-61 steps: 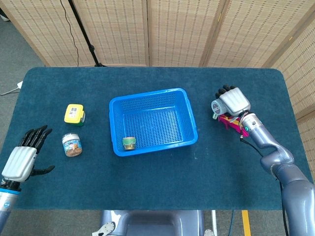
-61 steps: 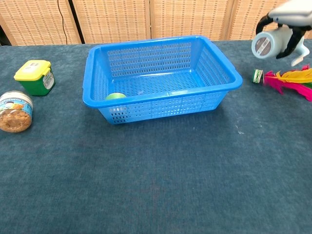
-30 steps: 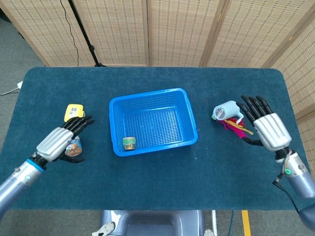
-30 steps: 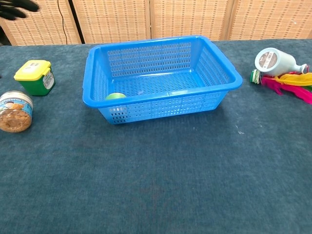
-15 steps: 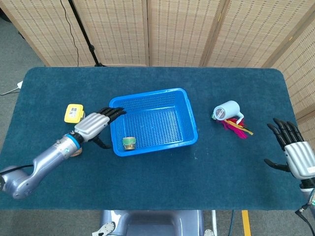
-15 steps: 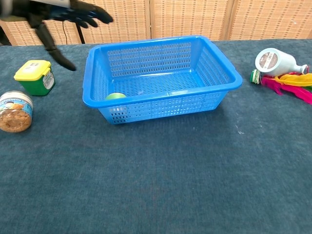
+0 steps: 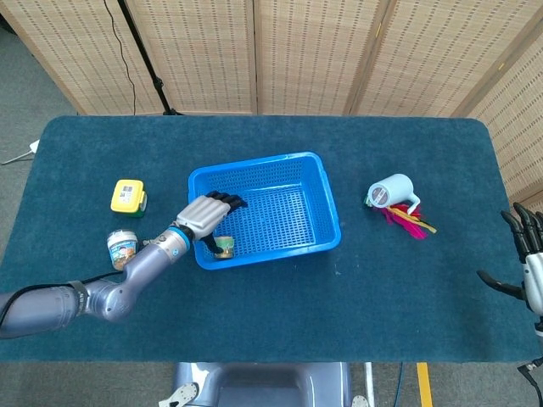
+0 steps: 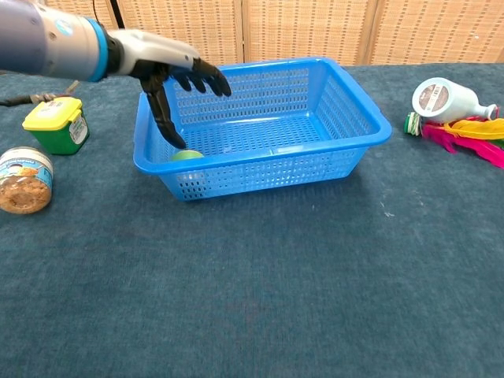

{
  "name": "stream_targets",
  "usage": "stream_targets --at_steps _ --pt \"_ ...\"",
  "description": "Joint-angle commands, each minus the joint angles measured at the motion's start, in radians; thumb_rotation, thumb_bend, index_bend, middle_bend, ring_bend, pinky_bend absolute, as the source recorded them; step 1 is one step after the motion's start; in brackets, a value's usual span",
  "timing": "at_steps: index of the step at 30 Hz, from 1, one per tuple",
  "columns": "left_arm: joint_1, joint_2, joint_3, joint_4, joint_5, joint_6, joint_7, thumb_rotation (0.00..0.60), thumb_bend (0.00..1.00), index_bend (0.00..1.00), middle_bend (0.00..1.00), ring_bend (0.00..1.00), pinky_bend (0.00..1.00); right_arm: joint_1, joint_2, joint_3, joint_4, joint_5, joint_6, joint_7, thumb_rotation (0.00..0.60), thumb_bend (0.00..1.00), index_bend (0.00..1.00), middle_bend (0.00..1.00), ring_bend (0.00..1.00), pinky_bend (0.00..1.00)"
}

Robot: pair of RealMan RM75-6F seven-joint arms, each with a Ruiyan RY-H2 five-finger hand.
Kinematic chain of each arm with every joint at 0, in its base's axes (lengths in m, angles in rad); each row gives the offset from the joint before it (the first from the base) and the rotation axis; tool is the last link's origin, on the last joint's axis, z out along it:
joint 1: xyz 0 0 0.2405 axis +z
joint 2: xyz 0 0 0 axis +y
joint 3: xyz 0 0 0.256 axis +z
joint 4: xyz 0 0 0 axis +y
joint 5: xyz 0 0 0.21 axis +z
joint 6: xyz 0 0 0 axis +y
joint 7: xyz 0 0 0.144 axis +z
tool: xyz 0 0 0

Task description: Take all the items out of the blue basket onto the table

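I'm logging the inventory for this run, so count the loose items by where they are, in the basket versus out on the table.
In the blue basket: 1, green-lidded jar
On the table: 4, yellow-lidded container, snack jar, white bottle, feather toy
Total: 5

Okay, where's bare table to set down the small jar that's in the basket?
Widest bare stretch: the near strip of table in front of the blue basket. Also free: the gap between basket and white bottle. Crowded: the left side with the yellow-lidded container and snack jar, and the feathers by the bottle.
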Motion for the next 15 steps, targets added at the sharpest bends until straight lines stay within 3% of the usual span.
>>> stream_targets --at_steps 1,15 --pt "-0.039 -0.044 0.036 0.043 -0.063 0.006 0.037 0.6 0.12 0.16 0.13 0.1 0.1 -0.003 -0.003 0.006 0.005 -0.002 -0.008 0.007 0.6 0.0 0.0 0.0 0.0 0.0" --pt "-0.137 -0.097 0.103 0.131 -0.218 -0.049 0.105 0.6 0.12 0.23 0.31 0.11 0.1 0.003 -0.018 0.028 -0.003 -0.021 -0.044 -0.006 0.6 0.0 0.0 0.0 0.0 0.0"
